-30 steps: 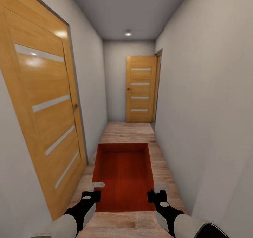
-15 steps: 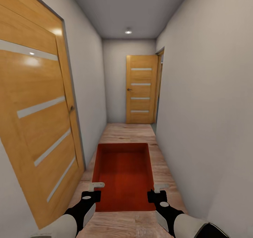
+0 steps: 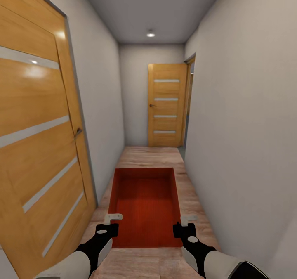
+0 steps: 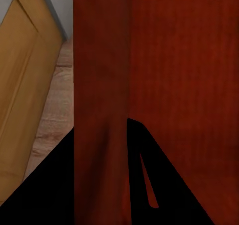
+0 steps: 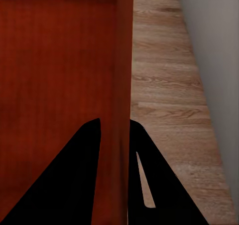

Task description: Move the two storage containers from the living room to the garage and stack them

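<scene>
Since a second ago the oak door with pale glass strips (image 3: 37,155) is seen nearer, the camera having advanced along the corridor. One orange-red open-top plastic bin (image 3: 144,204) is held by both side walls, left gripper (image 3: 108,223) and right gripper (image 3: 185,224) each clamped on one; level, centred travel is advised.

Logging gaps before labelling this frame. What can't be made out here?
- Bin, head view: underside and outer walls face away; whether a second bin sits nested inside cannot be told.
- Left gripper and right gripper: the wrist views show fingers straddling each side wall, but pad contact is hidden by the wall.
- Far door: handle too small.
- Near door: cut off by the picture's edge.
</scene>
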Tool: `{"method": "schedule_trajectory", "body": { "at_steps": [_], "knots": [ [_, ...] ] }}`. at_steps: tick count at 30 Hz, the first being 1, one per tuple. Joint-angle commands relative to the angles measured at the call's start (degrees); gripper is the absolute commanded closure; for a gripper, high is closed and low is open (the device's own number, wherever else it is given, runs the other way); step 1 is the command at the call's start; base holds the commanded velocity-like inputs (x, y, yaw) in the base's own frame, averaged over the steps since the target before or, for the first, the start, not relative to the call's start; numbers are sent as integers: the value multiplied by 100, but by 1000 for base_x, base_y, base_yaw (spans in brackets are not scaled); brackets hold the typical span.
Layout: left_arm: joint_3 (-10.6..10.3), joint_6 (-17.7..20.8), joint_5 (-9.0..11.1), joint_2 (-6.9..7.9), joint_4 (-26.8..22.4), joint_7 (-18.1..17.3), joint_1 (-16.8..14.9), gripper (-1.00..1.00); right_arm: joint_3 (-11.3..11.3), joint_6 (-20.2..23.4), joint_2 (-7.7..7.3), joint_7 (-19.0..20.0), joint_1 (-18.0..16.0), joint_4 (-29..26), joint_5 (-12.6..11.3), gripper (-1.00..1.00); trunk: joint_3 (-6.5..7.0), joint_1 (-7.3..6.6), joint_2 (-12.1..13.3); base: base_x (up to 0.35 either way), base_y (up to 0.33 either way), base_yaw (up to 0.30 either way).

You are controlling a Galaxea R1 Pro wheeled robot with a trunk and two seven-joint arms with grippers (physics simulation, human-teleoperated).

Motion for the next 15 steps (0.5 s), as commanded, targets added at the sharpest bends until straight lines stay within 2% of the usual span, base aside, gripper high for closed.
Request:
{"method": "schedule_trajectory", "body": {
  "at_steps": [1, 15],
  "knots": [
    [321, 22, -124, -8, -285, 21, -7, 100, -31, -45, 0, -37, -3, 24, -170, 100, -8, 4, -5, 322, 0, 0],
    [321, 21, -124, -8, -285, 21, -7, 100, -31, -45, 0, -36, -3, 24, -170, 100, -8, 4, -5, 322, 0, 0]
  ]
}}
